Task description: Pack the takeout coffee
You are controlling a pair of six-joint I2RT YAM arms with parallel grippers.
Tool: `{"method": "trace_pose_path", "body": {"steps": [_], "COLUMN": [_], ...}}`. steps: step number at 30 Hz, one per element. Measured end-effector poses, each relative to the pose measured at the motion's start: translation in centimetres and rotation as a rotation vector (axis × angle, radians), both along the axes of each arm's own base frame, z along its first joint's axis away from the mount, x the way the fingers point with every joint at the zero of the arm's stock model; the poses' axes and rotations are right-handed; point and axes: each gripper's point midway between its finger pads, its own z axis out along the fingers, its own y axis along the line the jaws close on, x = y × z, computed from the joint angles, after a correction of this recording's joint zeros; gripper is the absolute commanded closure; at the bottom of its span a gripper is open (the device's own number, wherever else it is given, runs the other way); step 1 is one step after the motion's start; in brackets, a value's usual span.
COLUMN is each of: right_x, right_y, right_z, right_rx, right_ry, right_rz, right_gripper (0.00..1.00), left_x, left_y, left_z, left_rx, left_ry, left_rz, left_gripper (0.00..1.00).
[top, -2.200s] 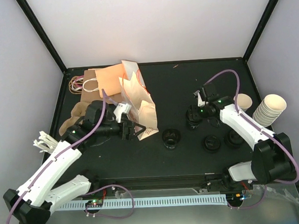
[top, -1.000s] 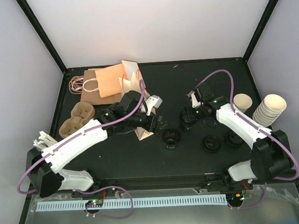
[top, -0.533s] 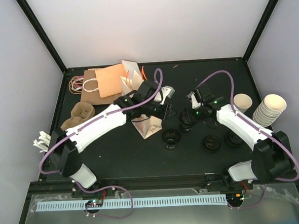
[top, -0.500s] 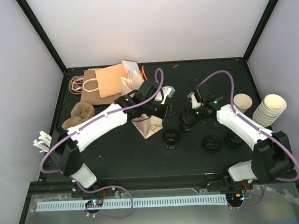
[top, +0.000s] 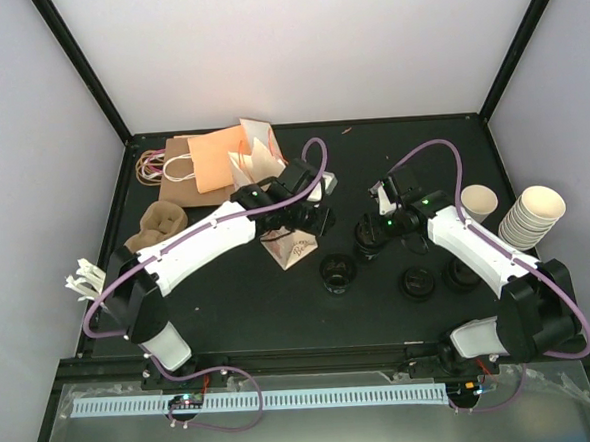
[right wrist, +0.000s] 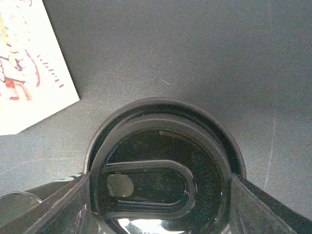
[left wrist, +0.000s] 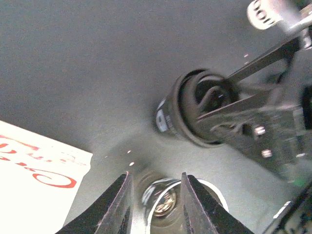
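The takeout coffee, a dark cup with a black lid, is in my right gripper's fingers. My right gripper (top: 369, 238) (right wrist: 160, 179) is shut on its black lid (right wrist: 163, 146), one finger pressing each side of its rim. The left wrist view shows that cup (left wrist: 197, 114) tilted in the right gripper's fingers. My left gripper (top: 317, 218) (left wrist: 157, 176) hovers just left of it, beside an upright printed paper bag (top: 289, 246). Its jaws are narrowly apart and grip nothing; a blurred round shape lies below them.
A tall stack of nested cream cups (top: 533, 216) leans at the right edge. Two more black lids (top: 336, 271) (top: 416, 282) (top: 462, 274) and an open clear cup are in front. Flat paper bags (top: 206, 161) and a pulp cup carrier (top: 160, 221) sit at the back left.
The left arm swung right from the bag area toward the centre, then eased back a little, and its jaws narrowed. The right gripper with the coffee has barely moved.
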Motion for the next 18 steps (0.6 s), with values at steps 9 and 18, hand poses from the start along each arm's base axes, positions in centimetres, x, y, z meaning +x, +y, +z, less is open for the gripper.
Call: {"method": "trace_pose_path", "body": {"steps": [9, 18], "right_x": [0.0, 0.0], "right_y": [0.0, 0.0], "right_z": [0.0, 0.0], "right_rx": [0.000, -0.001], "right_ry": [0.001, 0.002], "right_rz": [0.000, 0.000], "right_gripper": [0.38, 0.37], "left_x": [0.1, -0.4], "left_y": [3.7, 8.3], "left_z": [-3.9, -4.2], "left_rx": [0.187, 0.277], "left_ry": [-0.014, -0.036], "left_rz": [0.034, 0.101], "left_gripper": [0.71, 0.71]}}
